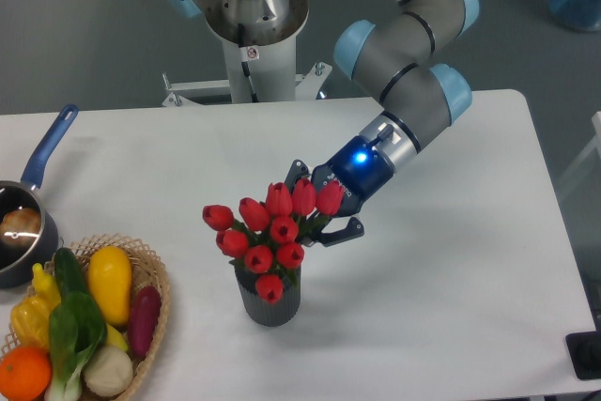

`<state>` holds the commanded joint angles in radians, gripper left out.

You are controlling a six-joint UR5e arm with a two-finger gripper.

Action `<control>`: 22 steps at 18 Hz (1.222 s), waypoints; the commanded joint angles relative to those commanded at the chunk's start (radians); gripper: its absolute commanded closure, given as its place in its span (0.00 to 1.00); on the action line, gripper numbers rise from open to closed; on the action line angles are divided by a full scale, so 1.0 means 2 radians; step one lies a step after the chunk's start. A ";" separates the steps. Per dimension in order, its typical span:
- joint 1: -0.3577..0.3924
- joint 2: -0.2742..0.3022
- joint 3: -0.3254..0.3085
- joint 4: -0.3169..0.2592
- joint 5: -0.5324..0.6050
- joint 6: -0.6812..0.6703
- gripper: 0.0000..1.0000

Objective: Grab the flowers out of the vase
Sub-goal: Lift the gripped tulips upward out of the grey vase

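A bunch of red tulip flowers [270, 232] with green leaves stands in the small dark grey ribbed vase [272, 303] near the table's front middle. The buds sit high above the vase mouth and spread out to both sides. My gripper [311, 207] reaches in from the right at bud height, lit by a blue light on its wrist. Its two dark fingers [349, 229] close around the right side of the bunch; the stems between them are hidden by the buds.
A wicker basket [154, 270] with colourful vegetables sits at the front left. A dark saucepan [19, 246] with a blue handle [50, 146] is at the left edge. The arm's base column [252, 39] stands behind the table.
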<state>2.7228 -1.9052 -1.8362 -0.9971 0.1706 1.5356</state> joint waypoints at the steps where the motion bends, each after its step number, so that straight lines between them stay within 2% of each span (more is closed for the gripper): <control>1: 0.003 0.002 0.000 -0.001 -0.011 -0.004 0.61; 8: 0.013 0.012 0.001 -0.001 -0.032 -0.010 0.61; 11: 0.015 0.020 0.001 -0.001 -0.046 -0.046 0.61; 19: 0.018 0.027 0.002 -0.001 -0.060 -0.051 0.61; 22: 0.025 0.040 0.003 -0.001 -0.061 -0.082 0.61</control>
<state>2.7719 -1.8255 -1.8301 -0.9986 0.0491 1.3716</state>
